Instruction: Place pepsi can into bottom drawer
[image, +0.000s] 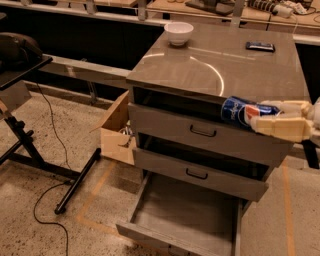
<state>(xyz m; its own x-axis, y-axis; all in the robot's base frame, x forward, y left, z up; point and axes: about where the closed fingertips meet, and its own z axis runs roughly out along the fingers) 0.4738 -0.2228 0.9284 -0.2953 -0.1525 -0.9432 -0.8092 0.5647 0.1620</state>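
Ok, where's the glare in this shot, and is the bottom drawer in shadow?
Camera view: a curved glare arc crosses the cabinet top; the bottom drawer is dim, darkest at the back under the middle drawer; the can, held by the gripper at the right edge before the top drawer, is well lit.
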